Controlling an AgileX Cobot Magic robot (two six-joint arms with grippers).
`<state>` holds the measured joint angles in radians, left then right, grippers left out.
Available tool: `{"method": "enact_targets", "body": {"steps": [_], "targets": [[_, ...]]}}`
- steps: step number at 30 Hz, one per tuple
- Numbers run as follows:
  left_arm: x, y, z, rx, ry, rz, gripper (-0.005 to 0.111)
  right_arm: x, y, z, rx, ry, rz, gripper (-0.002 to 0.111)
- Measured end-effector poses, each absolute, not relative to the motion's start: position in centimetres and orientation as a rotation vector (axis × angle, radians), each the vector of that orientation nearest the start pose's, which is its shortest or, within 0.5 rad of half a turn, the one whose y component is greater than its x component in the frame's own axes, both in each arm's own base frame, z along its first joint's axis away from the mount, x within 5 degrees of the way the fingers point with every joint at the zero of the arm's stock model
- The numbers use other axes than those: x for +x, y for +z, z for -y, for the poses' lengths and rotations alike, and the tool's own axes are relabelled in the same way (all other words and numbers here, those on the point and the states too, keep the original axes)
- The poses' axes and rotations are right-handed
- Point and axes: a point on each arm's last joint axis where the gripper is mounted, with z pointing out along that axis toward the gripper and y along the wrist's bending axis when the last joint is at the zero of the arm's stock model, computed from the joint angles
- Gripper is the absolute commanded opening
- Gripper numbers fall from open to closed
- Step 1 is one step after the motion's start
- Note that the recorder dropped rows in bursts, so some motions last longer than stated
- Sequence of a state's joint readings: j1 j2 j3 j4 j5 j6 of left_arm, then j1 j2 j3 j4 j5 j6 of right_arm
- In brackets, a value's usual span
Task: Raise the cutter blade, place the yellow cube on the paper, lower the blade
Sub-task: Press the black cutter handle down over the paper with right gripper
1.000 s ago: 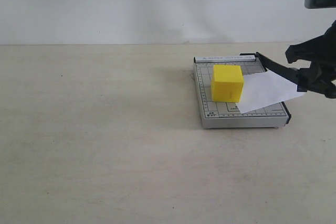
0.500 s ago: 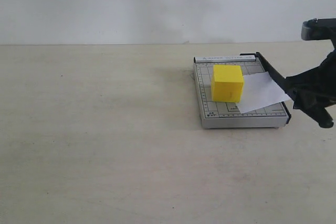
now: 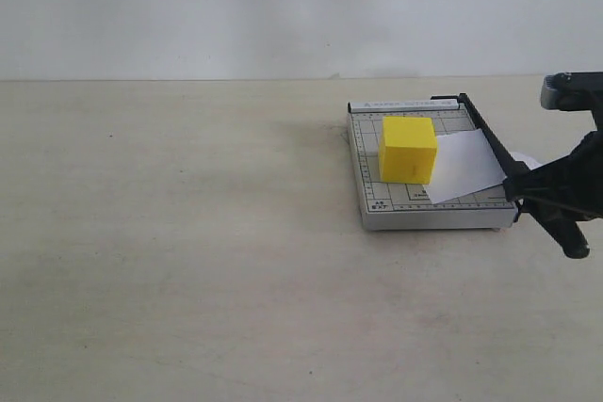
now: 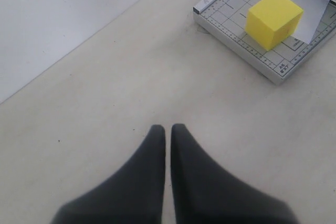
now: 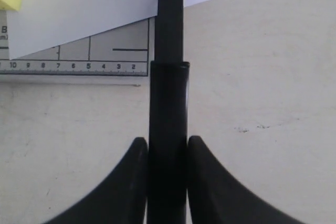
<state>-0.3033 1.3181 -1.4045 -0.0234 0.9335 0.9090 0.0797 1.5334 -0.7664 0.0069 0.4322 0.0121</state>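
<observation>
Nearest, the front of the table (image 3: 188, 308) carries nothing, so the work sits toward its far right. There the right end effector (image 5: 167, 145) is clamped on the thick rounded handle of the cutter blade (image 3: 488, 136), one finger on each side. Gripping at that end, far from the hinge, probably gives the most leverage and keeps the fingers away from the cutting edge. The blade lies low along the right edge of the grey trimmer board (image 3: 377, 200), so the lowering looks at or near its end. The paper (image 3: 466, 165) lies skewed across the grid with one corner poking out beyond the blade, which puts it where a cut would fall. Some way behind the board's front edge, the yellow cube (image 3: 408, 150) stands upright on the board, apparently on the paper's left edge as a weight, though how far it overlaps is unclear. Farthest back and high up, the left end effector (image 4: 168, 135) hangs closed and empty, well apart from the board, leaving its partner room.
</observation>
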Motion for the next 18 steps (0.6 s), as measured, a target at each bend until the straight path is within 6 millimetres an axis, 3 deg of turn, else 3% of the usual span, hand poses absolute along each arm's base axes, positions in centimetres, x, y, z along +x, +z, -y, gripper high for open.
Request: {"method": "enact_targets", "body": {"steps": [5, 10, 18], "targets": [[26.3, 40.8, 8.4, 1.331, 0.273, -1.932, 0.004, 27.6, 18.3, -2.2, -0.080, 0.035, -2.686, 0.013], [26.3, 40.8, 8.4, 1.331, 0.273, -1.932, 0.004, 28.0, 16.6, -2.3, -0.073, 0.038, -2.740, 0.013], [26.3, 40.8, 8.4, 1.331, 0.270, -1.932, 0.004, 28.0, 16.6, -2.3, -0.056, 0.049, -2.737, 0.013]]}}
